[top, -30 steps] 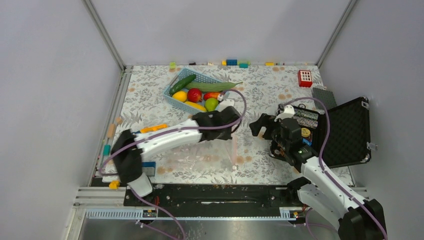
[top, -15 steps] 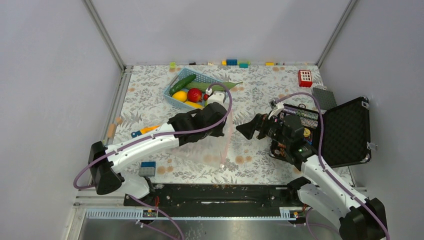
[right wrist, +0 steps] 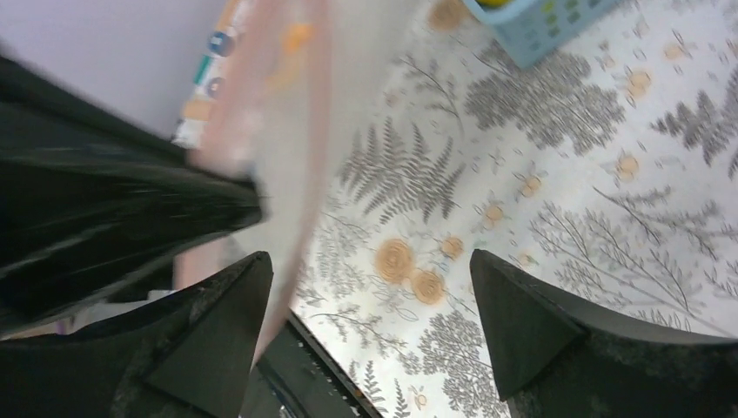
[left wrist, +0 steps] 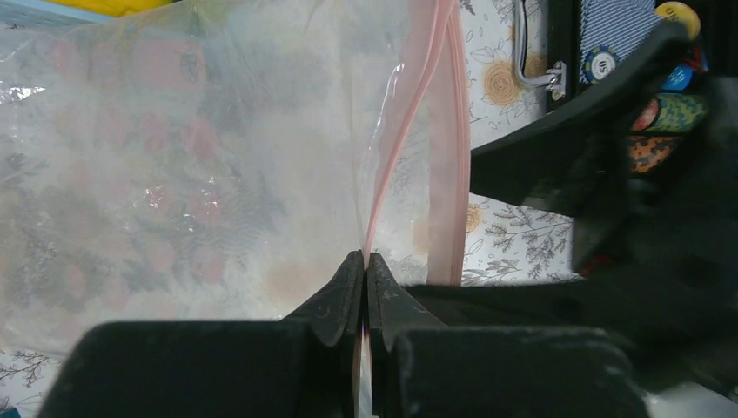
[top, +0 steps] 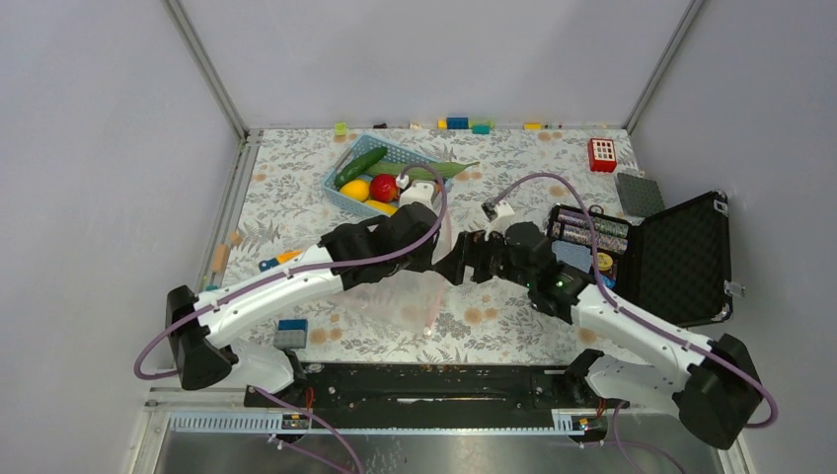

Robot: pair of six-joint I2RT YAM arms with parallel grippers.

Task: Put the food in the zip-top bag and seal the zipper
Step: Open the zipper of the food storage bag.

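Observation:
The zip-top bag [top: 400, 296] hangs lifted over the floral table, clear and crinkly in the left wrist view [left wrist: 174, 174]. My left gripper [left wrist: 365, 261] is shut on one lip of its pink zipper [left wrist: 452, 157], while the other lip hangs apart, so the mouth gapes. My right gripper [right wrist: 370, 287] is open right beside that mouth, with the blurred pink zipper [right wrist: 296, 131] passing its left finger [right wrist: 226, 322] and nothing between its fingers. The food lies in the light blue basket [top: 347, 158]: cucumber [top: 360, 163], lemon [top: 354, 190], apple [top: 384, 187], long pod [top: 439, 170].
An open black case [top: 681, 262] with small parts stands at the right. A red block [top: 602, 154] and grey plate [top: 639, 193] lie behind it. Coloured blocks [top: 457, 123] line the back wall, and others lie along the left edge [top: 219, 259].
My left gripper has lifted the bag and carried it back and to the left. The right arm has swung left from the case to the bag's mouth.

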